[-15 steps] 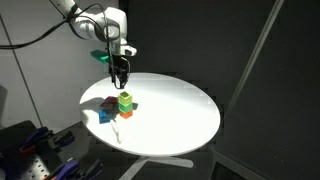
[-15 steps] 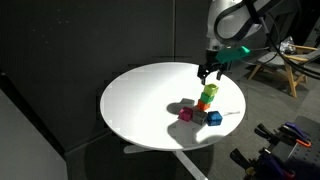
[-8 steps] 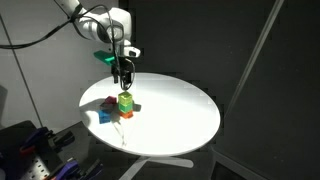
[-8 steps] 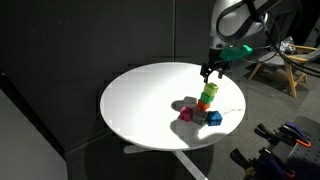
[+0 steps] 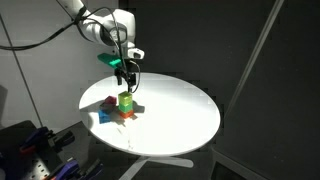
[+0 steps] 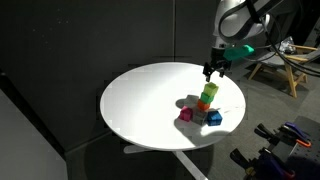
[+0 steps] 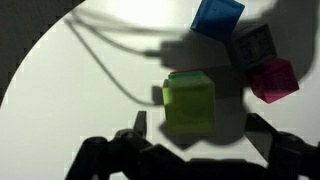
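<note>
**Green block tops the pile, jaws spread above it**

White and round, the worktop (image 5: 185, 118) carries a small cluster of blocks left of centre in one exterior view and right of centre in the other. The green block (image 5: 125, 99) sits highest, on a darker green one, which rests on what looks like an orange block (image 6: 203, 105). Your jaws hang straight over it, spread wide and empty, clear of its top face.

My judgement is that the green block stands on a narrow footing, so a sideways brush could tip it onto its neighbours. Hold the wrist vertical and travel only straight up or down. Leave the jaws wide enough that both fingers pass the block's sides evenly.

The wrist view puts the green block mid-frame, roughly centred between the two fingers at the bottom edge. The blue block (image 7: 217, 17) is at the upper right and the magenta block (image 7: 272, 80) at the right edge. That view settles your sideways alignment and the opening, but it flattens the height. The exterior views supply that: they show the gap between jaws and block and the stacking underneath. They are too small to show the finger spacing.
</note>
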